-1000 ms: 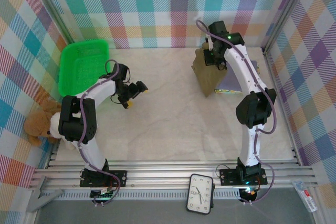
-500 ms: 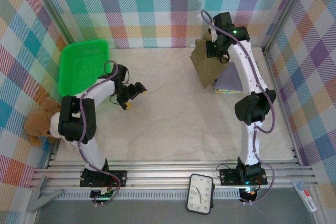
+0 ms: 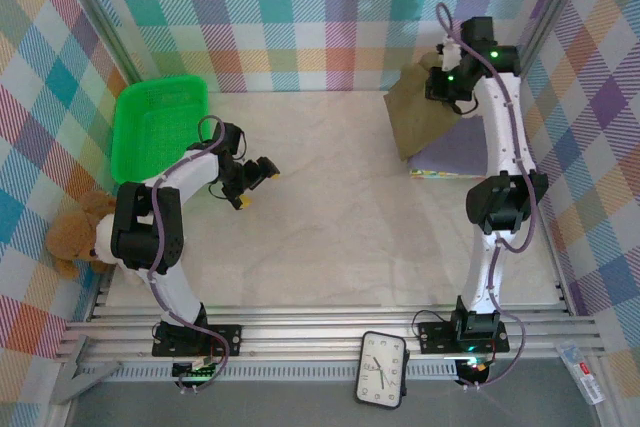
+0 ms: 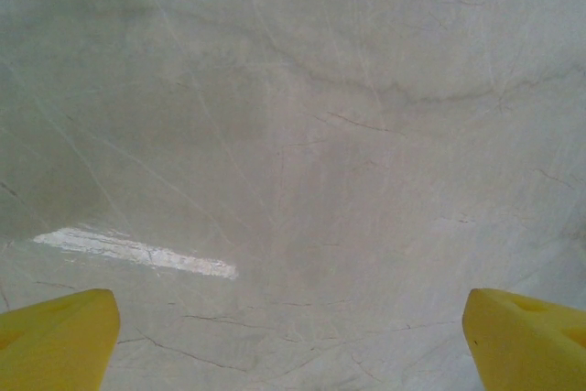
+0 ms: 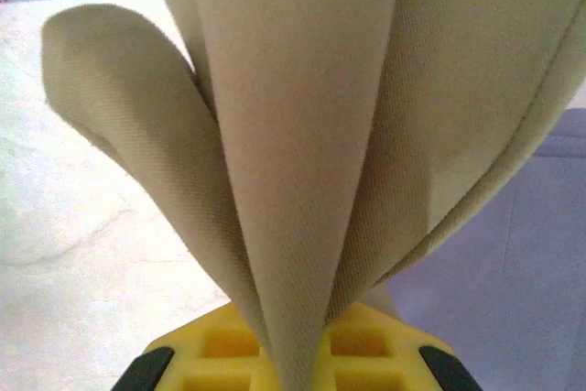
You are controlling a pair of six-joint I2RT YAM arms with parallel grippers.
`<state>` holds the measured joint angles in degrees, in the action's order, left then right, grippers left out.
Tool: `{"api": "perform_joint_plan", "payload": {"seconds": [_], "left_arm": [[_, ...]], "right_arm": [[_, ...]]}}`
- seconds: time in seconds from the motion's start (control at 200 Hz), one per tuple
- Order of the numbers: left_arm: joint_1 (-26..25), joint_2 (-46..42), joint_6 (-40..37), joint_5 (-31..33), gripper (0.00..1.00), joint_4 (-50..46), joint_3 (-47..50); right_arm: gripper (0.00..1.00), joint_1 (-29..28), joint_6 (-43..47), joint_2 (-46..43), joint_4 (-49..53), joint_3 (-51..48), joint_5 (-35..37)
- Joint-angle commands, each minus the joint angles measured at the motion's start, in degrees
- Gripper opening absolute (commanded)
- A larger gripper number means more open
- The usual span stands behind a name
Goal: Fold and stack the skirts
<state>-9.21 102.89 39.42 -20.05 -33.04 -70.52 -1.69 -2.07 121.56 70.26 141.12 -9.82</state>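
Top external view: at far left, the green basket (image 3: 160, 127) sits by the wall. The left gripper (image 3: 257, 184) hovers over bare table (image 3: 340, 227), jaws spread wide. At far right, the right gripper (image 3: 440, 82) is clamped on the olive-khaki skirt (image 3: 420, 119), which dangles over the flat grey-lavender skirt (image 3: 458, 152).

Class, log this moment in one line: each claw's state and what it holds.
left claw: open, empty, over table | right claw: shut on olive skirt, hanging partly over grey-lavender skirt
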Motion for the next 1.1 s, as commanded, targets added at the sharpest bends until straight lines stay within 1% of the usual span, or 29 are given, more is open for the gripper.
{"api": "perform_joint_plan", "payload": {"seconds": [0.0,0.305,0.32,0.475,0.55,0.615,0.82,0.935,1.095], "left_arm": [[0.8,-0.3,-0.3,-0.5,0.97,-1.9,1.0],[0.8,-0.9,-0.5,-0.3,0.97,-2.3,1.6],[0.8,-0.9,-0.5,-0.3,0.97,-2.3,1.5],[0.8,-1.0,-0.6,-0.1,0.97,-2.6,1.5],[0.8,-1.3,-0.7,0.1,0.97,-2.9,1.4],[0.8,-1.6,-0.8,0.4,0.97,-3.2,1.5],[0.8,-1.8,-0.8,1.0,0.97,-3.7,1.5],[0.8,-1.3,-0.7,0.7,0.97,-3.8,0.8],[0.8,-1.2,-0.8,0.6,0.97,-4.2,0.0]], "right_arm": [[0.00,3.0,1.0,-0.5,1.7,1.8,-11.2],[0.00,9.9,7.2,6.2,7.5,2.0,-15.7],[0.00,10.2,9.0,6.6,7.7,1.9,-15.7],[0.00,12.5,15.0,10.8,8.1,1.8,-16.7],[0.00,13.2,16.4,12.6,6.9,2.0,-14.5],[0.00,13.8,17.0,13.5,5.7,2.0,-13.8],[0.00,14.2,18.4,13.7,4.0,2.0,-10.8],[0.00,14.2,18.8,13.5,3.6,1.6,-5.2],[0.00,14.2,20.5,12.1,0.8,-2.7,2.6]]}}
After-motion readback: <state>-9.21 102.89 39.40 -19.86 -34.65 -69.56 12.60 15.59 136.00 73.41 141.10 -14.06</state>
